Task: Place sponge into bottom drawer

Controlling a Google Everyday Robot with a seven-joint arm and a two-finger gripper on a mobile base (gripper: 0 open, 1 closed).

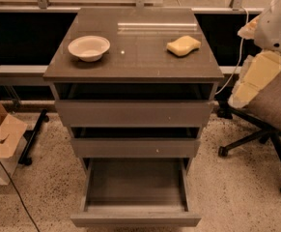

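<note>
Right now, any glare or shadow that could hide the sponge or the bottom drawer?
Camera view: a glare streak lies on the cabinet top behind the sponge, not touching it; the bottom drawer is open and evenly lit; the gripper hangs at the right edge, beside the chair.

Sponge [183, 46] right of bowl [89, 48] atop cabinet [140, 64], jaws farther right
</note>
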